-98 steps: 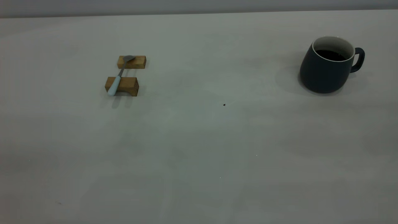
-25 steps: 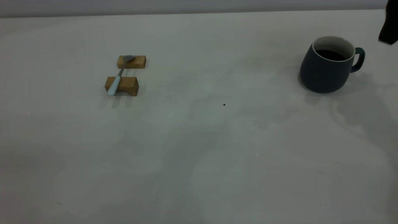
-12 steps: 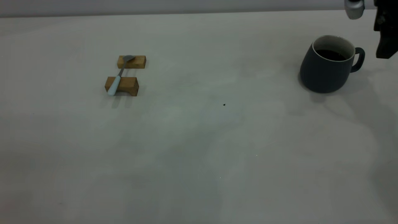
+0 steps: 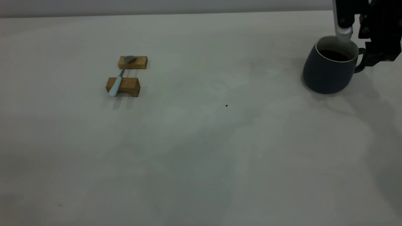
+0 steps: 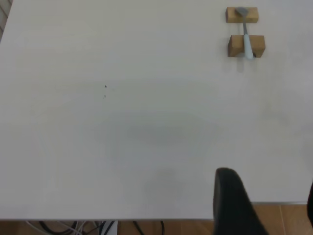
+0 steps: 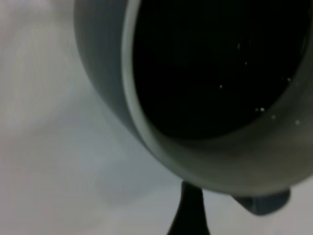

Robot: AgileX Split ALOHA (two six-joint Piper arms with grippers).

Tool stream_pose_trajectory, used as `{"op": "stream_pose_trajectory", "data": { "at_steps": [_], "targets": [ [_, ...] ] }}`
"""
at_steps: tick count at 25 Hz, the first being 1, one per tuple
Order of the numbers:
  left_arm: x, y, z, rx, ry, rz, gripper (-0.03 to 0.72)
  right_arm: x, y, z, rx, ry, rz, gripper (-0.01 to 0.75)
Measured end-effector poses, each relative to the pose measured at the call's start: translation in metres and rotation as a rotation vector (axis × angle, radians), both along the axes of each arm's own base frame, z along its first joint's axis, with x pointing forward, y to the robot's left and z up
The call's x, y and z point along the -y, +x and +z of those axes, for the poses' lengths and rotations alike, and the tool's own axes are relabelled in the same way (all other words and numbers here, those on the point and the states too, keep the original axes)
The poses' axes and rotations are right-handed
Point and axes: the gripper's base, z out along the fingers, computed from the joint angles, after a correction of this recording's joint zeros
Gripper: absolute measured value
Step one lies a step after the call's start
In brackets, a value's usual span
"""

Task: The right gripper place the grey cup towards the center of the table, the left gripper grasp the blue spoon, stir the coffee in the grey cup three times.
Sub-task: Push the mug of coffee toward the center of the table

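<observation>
At the table's (image 4: 201,141) far right, the grey cup (image 4: 328,70) is positioned upright, filled with coffee (image 4: 334,56). The right gripper (image 4: 370,51) is located beside the cup handle; its fingers are spread. The blue spoon (image 4: 118,78) is laid across two wooden blocks (image 4: 124,86) at left, well apart. Of the left gripper (image 5: 264,205), held off the table edge, the fingers (image 5: 232,200) are spread.

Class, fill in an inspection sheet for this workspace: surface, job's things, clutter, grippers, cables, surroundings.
Surface: table off-white, one dark speck.
Job's things: cup at far right, coffee inside; spoon resting across two wooden blocks.
Clutter: nothing seen.
Grippers: right gripper at the cup's handle side, open; left gripper off the table's edge, fingers spread.
Cables: dark cables below the table edge.
Surroundings: wood-toned floor.
</observation>
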Motion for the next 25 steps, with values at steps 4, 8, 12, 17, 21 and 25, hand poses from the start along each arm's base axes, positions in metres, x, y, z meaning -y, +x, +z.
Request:
{"op": "stream_pose_trajectory", "data": {
  "at_steps": [4,8,12,17,21,25],
  "targets": [
    [0.000,0.000,0.000,0.000,0.000,0.000,0.446,0.000,0.000,-0.006,0.000,-0.003,0.010,0.653],
    [0.000,0.000,0.000,0.000,0.000,0.000,0.446,-0.001,0.000,-0.006,0.001,0.013,-0.007,0.560],
    [0.000,0.000,0.000,0.000,0.000,0.000,0.446,-0.009,-0.001,-0.007,-0.011,0.044,-0.026,0.446],
    [0.000,0.000,0.000,0.000,0.000,0.000,0.446,-0.031,-0.003,-0.009,-0.019,0.090,-0.020,0.383],
    [0.000,0.000,0.000,0.000,0.000,0.000,0.446,-0.048,-0.005,-0.010,-0.027,0.121,-0.017,0.376],
    [0.000,0.000,0.000,0.000,0.000,0.000,0.446,-0.071,-0.009,-0.010,-0.034,0.152,-0.004,0.377]
  ]
}}
